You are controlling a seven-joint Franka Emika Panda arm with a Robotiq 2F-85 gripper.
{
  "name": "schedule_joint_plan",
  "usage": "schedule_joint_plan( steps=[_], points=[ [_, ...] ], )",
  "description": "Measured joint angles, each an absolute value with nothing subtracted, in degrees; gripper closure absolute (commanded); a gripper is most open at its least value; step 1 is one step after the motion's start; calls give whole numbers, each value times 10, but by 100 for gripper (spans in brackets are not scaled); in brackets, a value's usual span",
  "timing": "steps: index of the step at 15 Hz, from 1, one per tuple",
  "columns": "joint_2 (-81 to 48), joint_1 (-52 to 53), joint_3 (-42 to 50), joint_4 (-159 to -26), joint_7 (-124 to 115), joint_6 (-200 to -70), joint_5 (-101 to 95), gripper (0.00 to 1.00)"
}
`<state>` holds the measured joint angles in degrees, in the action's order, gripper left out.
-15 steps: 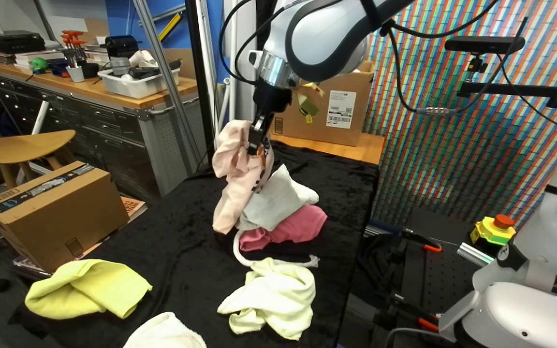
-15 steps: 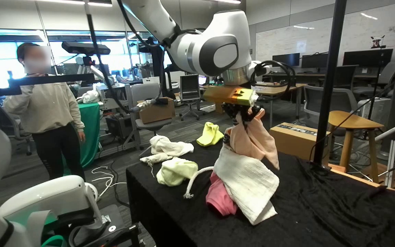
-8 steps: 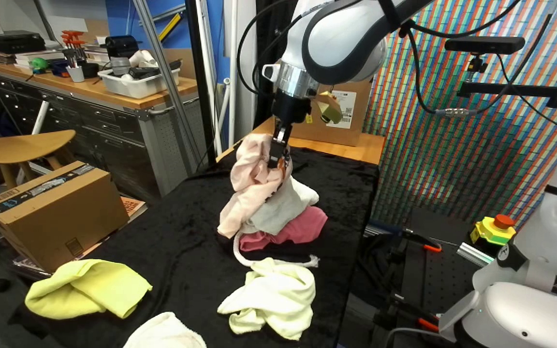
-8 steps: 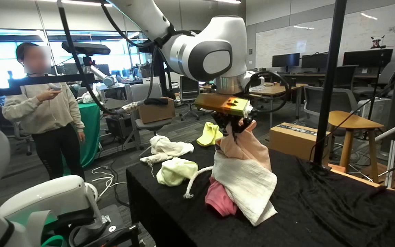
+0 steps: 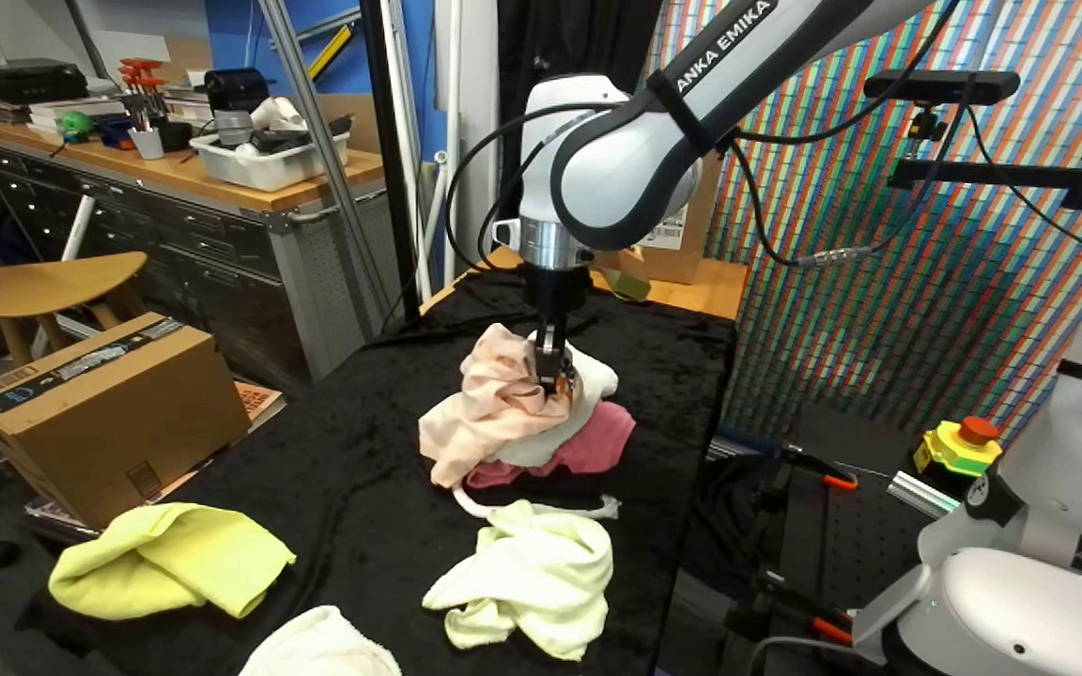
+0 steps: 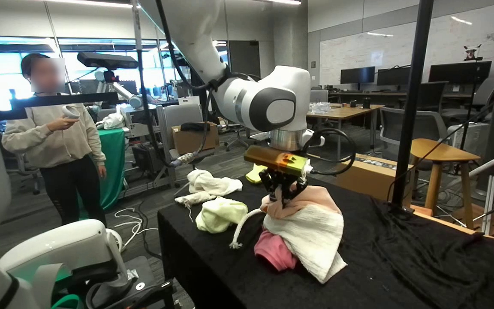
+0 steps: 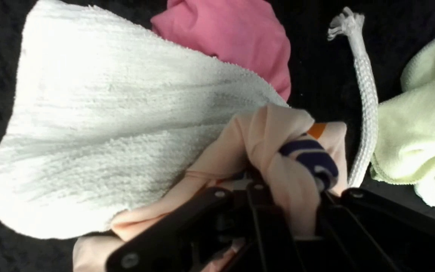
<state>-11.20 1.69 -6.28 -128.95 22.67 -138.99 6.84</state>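
My gripper [image 5: 555, 380] points down above the pile on the black-covered table, its jaws closed on a bunched fold of the peach cloth [image 5: 475, 418]. In the wrist view, the peach cloth [image 7: 266, 132] rises between the fingers and shows dark blue and orange print; the fingertips are buried in it. Its lower part drapes over a white towel [image 6: 311, 227], which in turn lies over a pink cloth [image 6: 275, 253]. A white rope [image 7: 366, 94] with a frayed end curves out beside the pile. Close to the rope lies a pale yellow-green cloth [image 5: 541, 573].
A brighter yellow cloth [image 5: 165, 563] and a white cloth [image 6: 212, 184] lie elsewhere on the black table cover [image 6: 401, 274]. A black pole [image 6: 410, 103] stands near the table edge. A cardboard box [image 5: 109, 413] is beside the table. A person [image 6: 58, 128] stands farther off.
My gripper has come down with the peach cloth still in its grasp. The cloth was hanging longer before; now it is bunched lower on the white towel.
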Motion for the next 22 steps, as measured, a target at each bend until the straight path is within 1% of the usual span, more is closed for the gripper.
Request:
schedule_joint_plan(
  steps=[1,2,3,4,6,9,10,16,22],
  points=[
    [-121,17,-63,-1282,221,-1385,63,63],
    [-128,17,-63,-1276,216,-1381,57,59],
    [-132,17,-63,-1270,212,-1376,54,53],
    [-135,17,-63,-1266,211,-1371,53,43],
    [-136,17,-63,-1257,210,-1354,53,30],
    [-133,17,-64,-1243,210,-1321,53,6],
    [-132,17,-64,-1237,209,-1308,53,1],
    [-110,19,-65,-1203,204,-1238,48,0],
    [-96,47,-68,-1163,160,-1232,-25,0]
  ],
)
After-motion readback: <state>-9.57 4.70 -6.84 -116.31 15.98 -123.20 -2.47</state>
